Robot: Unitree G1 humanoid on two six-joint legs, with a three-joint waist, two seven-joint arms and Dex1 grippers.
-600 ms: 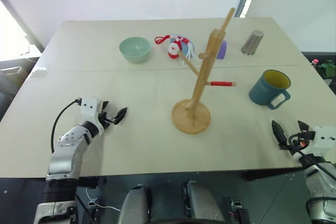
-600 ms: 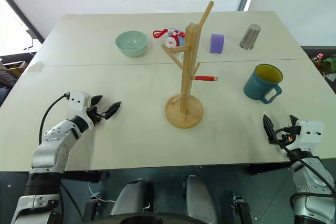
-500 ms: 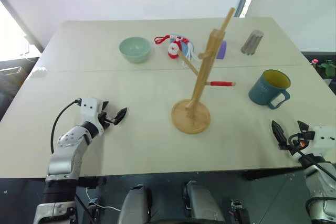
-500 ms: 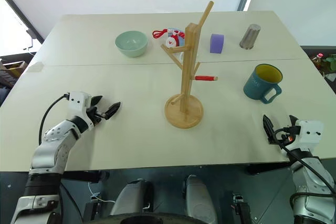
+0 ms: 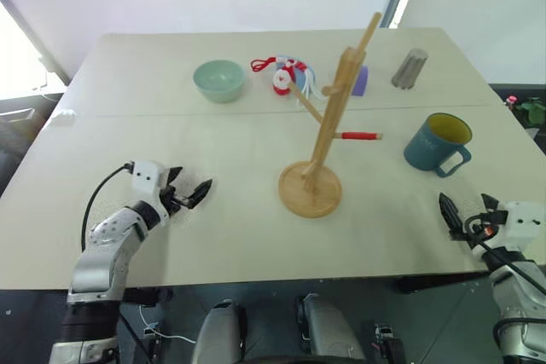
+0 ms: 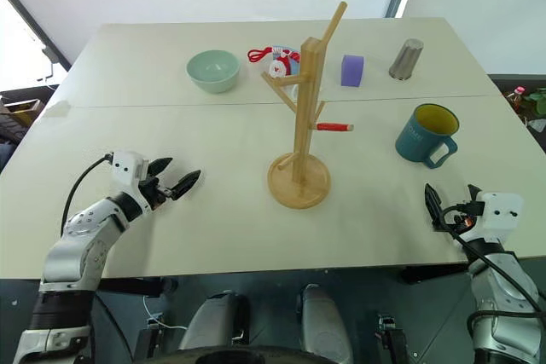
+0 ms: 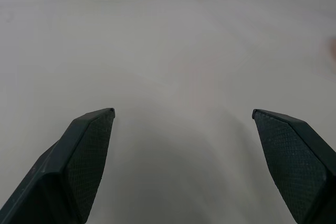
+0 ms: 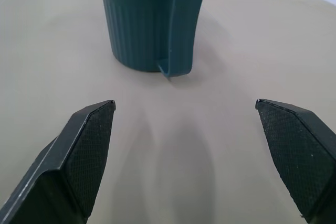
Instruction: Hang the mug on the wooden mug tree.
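The teal-blue mug (image 5: 438, 144) with a yellow-olive inside stands upright at the table's right, handle toward the near edge. Seen from the right wrist, the mug (image 8: 149, 19) stands just beyond my open right gripper (image 8: 185, 106), handle facing it. In the head view my right gripper (image 5: 465, 208) hovers at the near right edge, apart from the mug. The wooden mug tree (image 5: 328, 125) stands mid-table on its round base, one peg red-tipped. My left gripper (image 5: 192, 187) is open and empty over bare table, left of the tree.
Along the far side stand a pale green bowl (image 5: 219, 79), a red-and-white item with a cord (image 5: 286, 74), a purple block (image 5: 361, 81) and a grey metal cylinder (image 5: 410, 68). The table's near edge (image 5: 256, 283) runs just behind both grippers.
My left gripper has edged slightly to the right and toward the near edge. The right gripper has edged very slightly to the left; the mug and tree have stayed put.
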